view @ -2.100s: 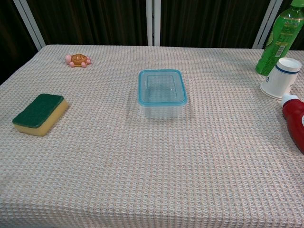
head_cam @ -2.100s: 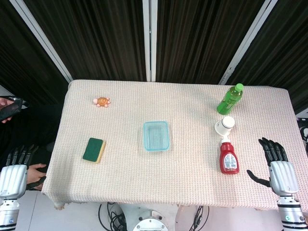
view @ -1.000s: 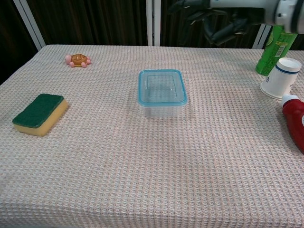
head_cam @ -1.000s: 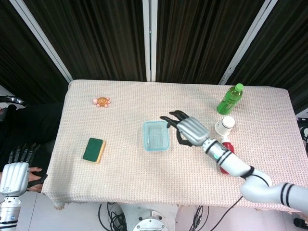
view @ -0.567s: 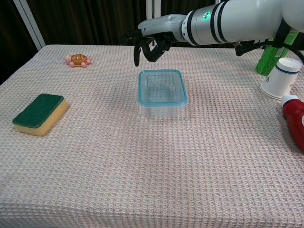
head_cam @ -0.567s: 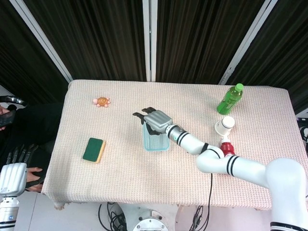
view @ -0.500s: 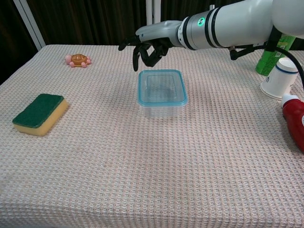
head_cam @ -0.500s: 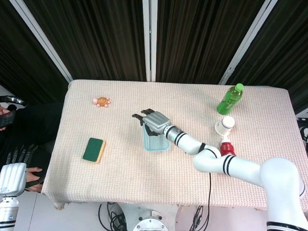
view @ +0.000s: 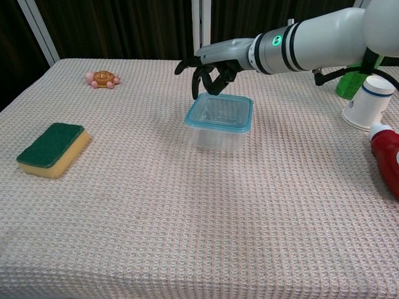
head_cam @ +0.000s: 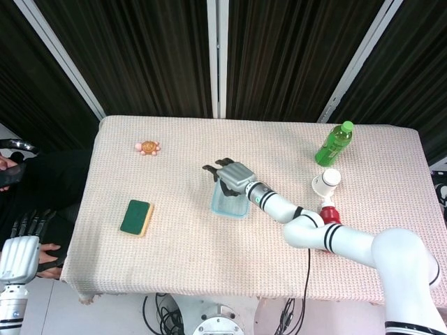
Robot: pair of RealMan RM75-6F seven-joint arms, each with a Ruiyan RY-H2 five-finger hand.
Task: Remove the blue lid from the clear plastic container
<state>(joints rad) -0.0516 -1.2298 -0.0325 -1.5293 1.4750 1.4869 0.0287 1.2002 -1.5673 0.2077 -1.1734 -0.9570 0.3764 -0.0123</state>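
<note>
Near the middle of the surface [view: 187, 237], the blue lid [view: 220, 113] lies directly under the right hand [view: 209, 68], whose curled fingers grasp its rim; the left hand [head_cam: 19, 255] hangs off the surface's left edge, released.

head view overhead, chest view low, nearer

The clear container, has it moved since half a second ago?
Yes. In the chest view the clear container has slid right, toward the white cup, and turned slightly, away from the sponge.
</note>
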